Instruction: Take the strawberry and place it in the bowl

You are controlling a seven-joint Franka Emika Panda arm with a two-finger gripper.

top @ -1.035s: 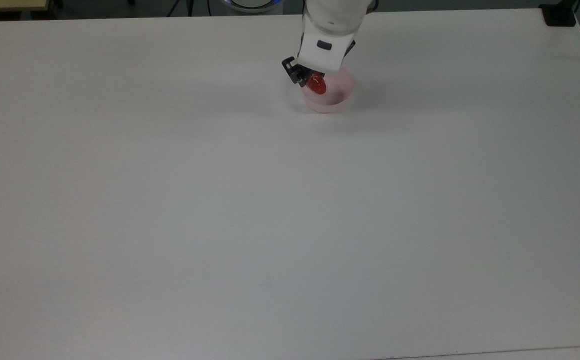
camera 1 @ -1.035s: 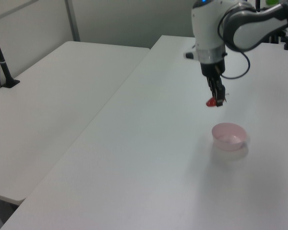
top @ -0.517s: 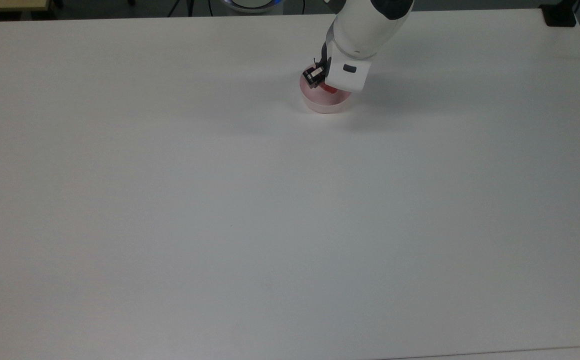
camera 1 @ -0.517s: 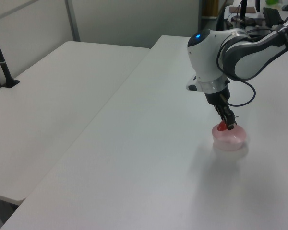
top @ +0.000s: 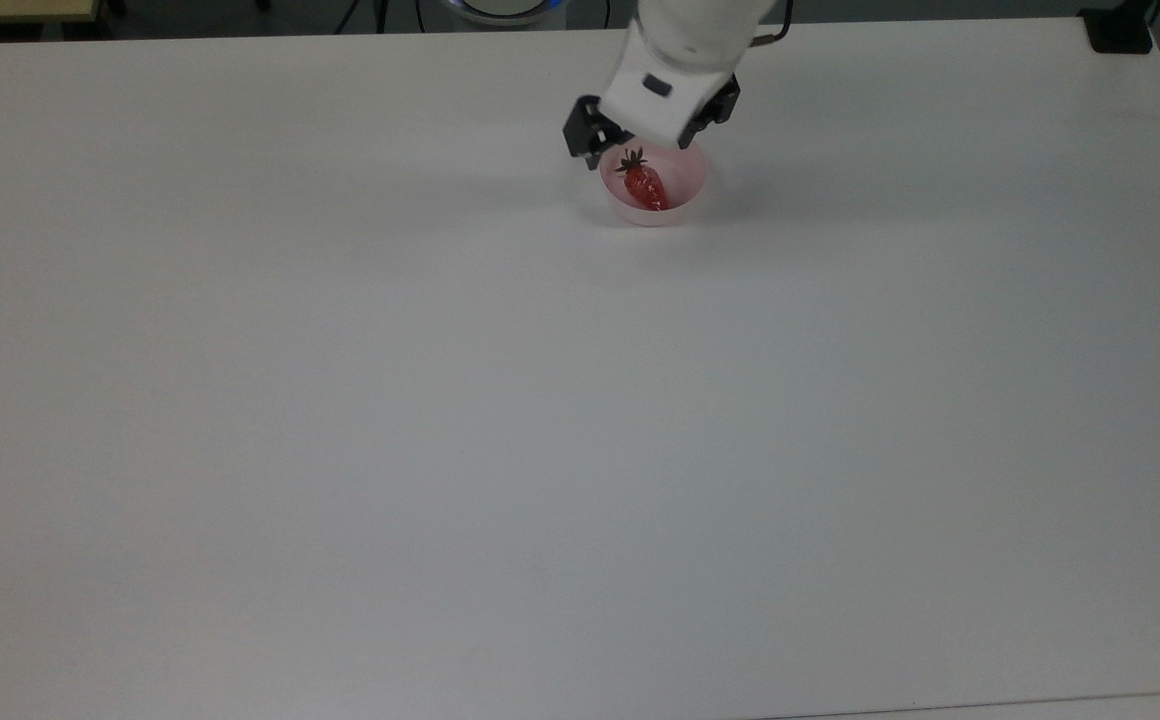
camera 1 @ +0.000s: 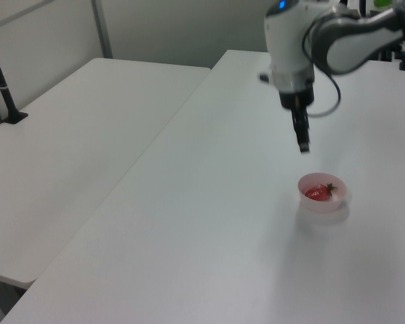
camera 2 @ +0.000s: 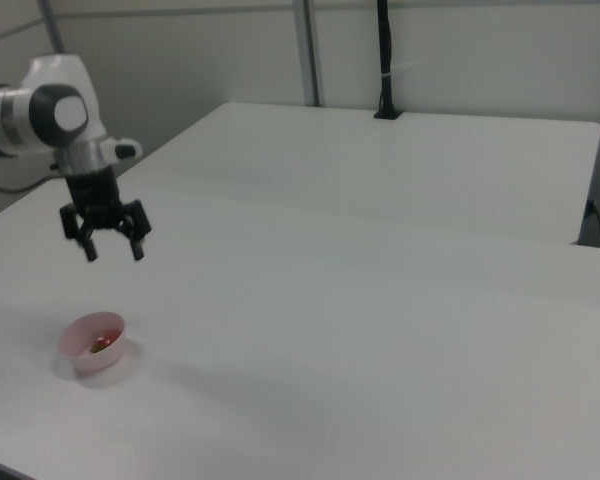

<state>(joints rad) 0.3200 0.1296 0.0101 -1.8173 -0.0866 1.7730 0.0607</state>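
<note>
The strawberry (top: 645,185) lies inside the bowl (top: 685,199), in the upper centre of the top view; its green cap points to the upper left of the frame, its red tip to the lower right, approx. along the bowl's middle. In the left view the berry (camera 1: 318,193) is seen flat on the bowl's (camera 1: 322,203) bottom at the right side of the frame, w/ the cap toward the frame's right. In the right view the bowl (camera 2: 93,343) stands in the lower left of the frame & a bit of red (camera 2: 100,345) shows inside it.

The gripper (top: 651,131) hangs above the bowl, not touching it or the berry; its jaws are spread apart & hold nothing. In the right view the gripper (camera 2: 111,250) is well above the bowl, at the left of the frame, both fingers (camera 2: 88,247) pointing down w/ a clear gap between them. In the left view the gripper (camera 1: 302,143) is edge-on, above & a little left of the bowl.

The bowl rests on a white table (top: 500,420); a 2nd table (camera 1: 74,162) stands just beside it, at the left of the left view.
</note>
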